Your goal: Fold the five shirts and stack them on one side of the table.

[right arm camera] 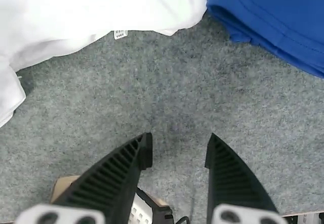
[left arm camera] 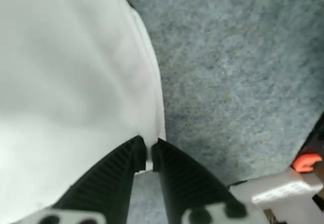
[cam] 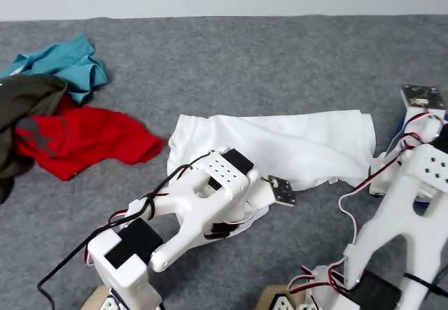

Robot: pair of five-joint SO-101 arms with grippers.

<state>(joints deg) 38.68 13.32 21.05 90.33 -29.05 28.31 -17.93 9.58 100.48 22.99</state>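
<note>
Grey felt covers the table [cam: 280,58], with a pale wall behind it. On the middle of the table lies a white shirt [cam: 294,142], spread as a long, partly folded band. The left arm [cam: 203,198] reaches over the shirt's near edge. In the left wrist view the left pincer [left arm camera: 148,150] is clamped on that edge, its dark fingers [left arm camera: 121,168] almost together with a sliver of the white cloth pinched between them and bare felt just beside.

The right arm [cam: 413,184] stands at the right end of the white shirt. The right pincer [right arm camera: 176,150] hangs over bare felt with its fingers apart and nothing between them. Beyond it, the hem of the white shirt, bearing a small label [right arm camera: 120,34], lies just beside a blue shirt [right arm camera: 273,21].

Well apart from these, at the far left of the table, three more shirts lie crumpled together. A teal shirt [cam: 66,65] is farthest back, a dark shirt [cam: 24,103] lies at the left edge, and a red shirt [cam: 84,138] spreads nearest the white one without touching it.
</note>
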